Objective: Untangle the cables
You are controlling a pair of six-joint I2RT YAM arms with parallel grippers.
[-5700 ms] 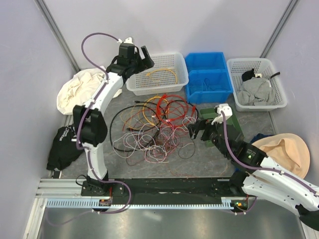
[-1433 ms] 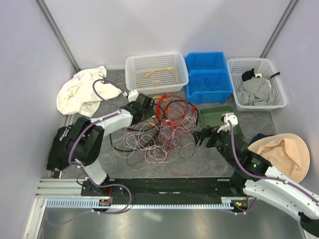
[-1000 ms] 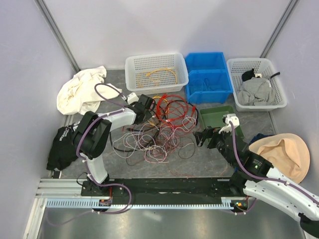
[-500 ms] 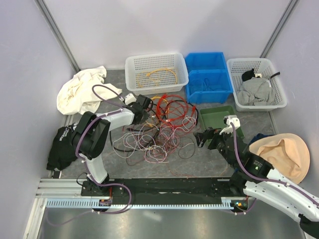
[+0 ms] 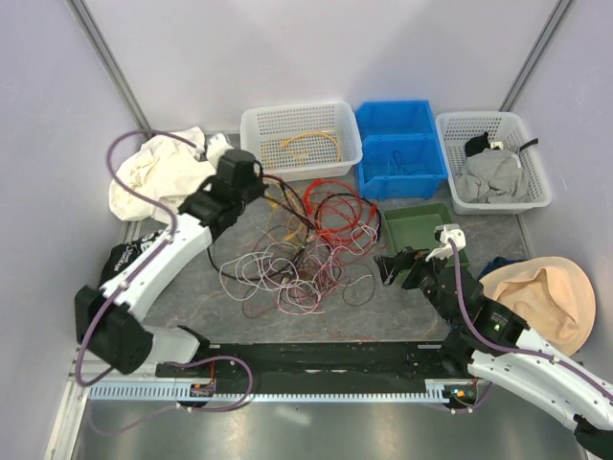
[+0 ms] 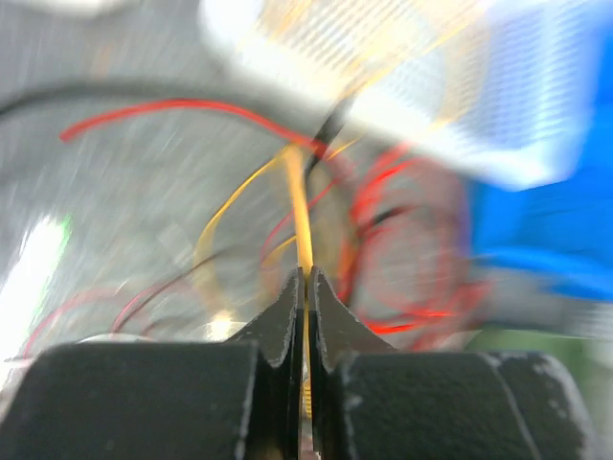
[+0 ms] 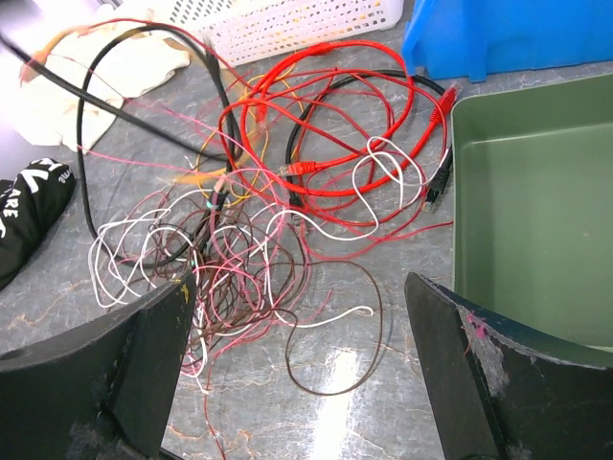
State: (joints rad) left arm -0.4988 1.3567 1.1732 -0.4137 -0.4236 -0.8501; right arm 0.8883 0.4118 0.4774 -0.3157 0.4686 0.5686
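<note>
Sprawling across the middle of the top view, the cables (image 5: 306, 244) lay tangled, with the left gripper (image 5: 261, 184) raised at their upper-left edge. Its wrist view showed the jaws pinched together on an orange cable (image 6: 299, 211) at centre frame. The right gripper (image 7: 299, 287) gaped wide and empty below the tangle, beside a green tray (image 7: 536, 211).

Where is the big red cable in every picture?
Top external: the red cable lies coiled in the middle of the table, just in front of the white basket.
Left wrist: blurry red loops right of centre, below the basket; probably the same cable.
Right wrist: upper middle, just below the basket.
Shared landmark: the white basket.
</note>
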